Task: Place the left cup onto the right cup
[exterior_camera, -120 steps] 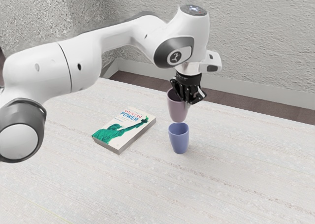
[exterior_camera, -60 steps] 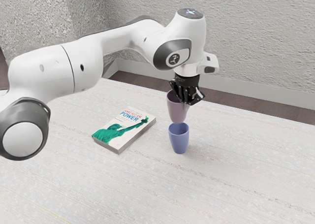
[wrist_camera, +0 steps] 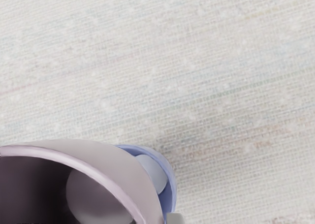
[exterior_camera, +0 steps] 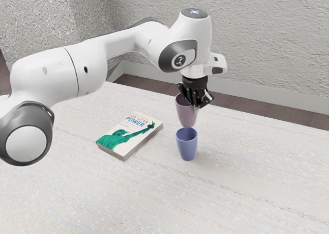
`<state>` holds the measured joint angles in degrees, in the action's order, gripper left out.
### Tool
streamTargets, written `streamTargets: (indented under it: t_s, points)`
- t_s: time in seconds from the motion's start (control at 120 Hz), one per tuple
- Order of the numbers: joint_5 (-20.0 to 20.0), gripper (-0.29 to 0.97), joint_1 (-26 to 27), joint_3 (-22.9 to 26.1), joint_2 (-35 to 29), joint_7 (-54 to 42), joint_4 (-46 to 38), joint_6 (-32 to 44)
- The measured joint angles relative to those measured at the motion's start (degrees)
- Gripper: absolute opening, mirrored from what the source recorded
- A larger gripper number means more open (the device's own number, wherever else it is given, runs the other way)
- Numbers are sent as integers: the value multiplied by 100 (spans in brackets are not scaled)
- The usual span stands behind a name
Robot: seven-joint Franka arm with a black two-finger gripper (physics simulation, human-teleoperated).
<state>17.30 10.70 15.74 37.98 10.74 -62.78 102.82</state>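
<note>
We work over a pale woven table (exterior_camera: 247,193), which lies open all round beneath the gripper, and the white arm (exterior_camera: 103,59) reaches across it with the hand pointing straight down. A book (exterior_camera: 129,135) lies flat, low and well apart from the gripper on the side the arm comes from, so we judge it no hindrance to the descent. The mauve cup (exterior_camera: 185,113) hangs just under the gripper (exterior_camera: 195,97), mouth up, and the black fingers are clamped on its rim at one side, so the cup leans a little from upright. The blue cup (exterior_camera: 186,144) stands upright on the table directly below the gripper, with the mauve base very near its mouth; we cannot tell whether the two touch. From the hand's camera the mauve cup (wrist_camera: 98,165) sits close under us and the blue cup (wrist_camera: 165,172) shows as a crescent of rim past its wall, which we take as a hint that the two may not be quite centred. To do this step well, we think we should nudge until that crescent evens out, go down slowly and straight, let the mauve base seat in the blue mouth, and open the fingers only once it bears weight, since a sideways push could tip the light blue cup
</note>
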Motion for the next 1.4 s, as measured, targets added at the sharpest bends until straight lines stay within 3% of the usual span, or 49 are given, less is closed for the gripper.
streamTargets:
  t_s: [1.4]
  points:
    - [-482, -10, -164, -77, 287, -109, -147, 282]
